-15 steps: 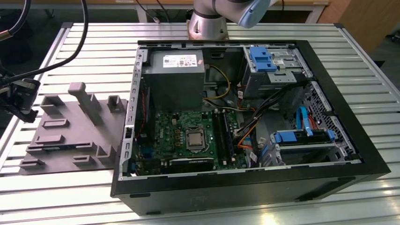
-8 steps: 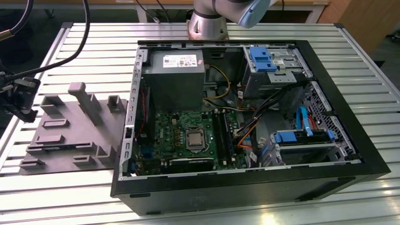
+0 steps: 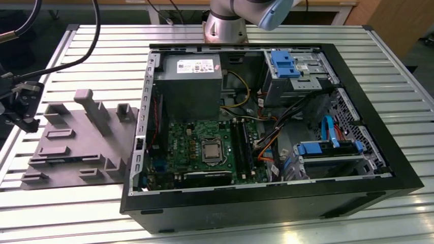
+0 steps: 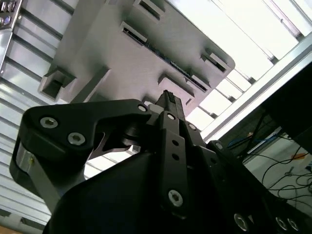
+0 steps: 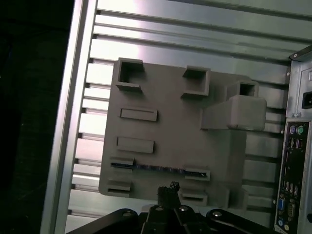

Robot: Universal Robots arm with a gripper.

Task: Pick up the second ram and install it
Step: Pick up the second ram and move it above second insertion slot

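1. First wrist view looks down on the grey holder plate [image 5: 170,131]. There the second ram [image 5: 161,169] stands on its thin edge, caught at each end by 1 small bracket of the plate.
2. Its long axis runs across the plate. 1 end points toward the rear panel of the computer case [image 5: 292,161], the other toward the side rail of the slatted surface [image 5: 161,29].
3. Second wrist view looks from low behind the tool [image 4: 168,97] and shows the same strip as a thin dark line slanting across the plate. The first wrist view adds a bluish tint along the strip's upper edge.
4. Exterior view adds the wider layout. The case lies open on its side with the green board [image 3: 203,147] inside. The plate lies just beside the case at the exterior view's left, and the tool hangs by the plate's edge farthest from the case.
5. The tool's fingers are pressed together and pinch nothing. Its tips hover over the plate's edge, near the ram but apart from it.
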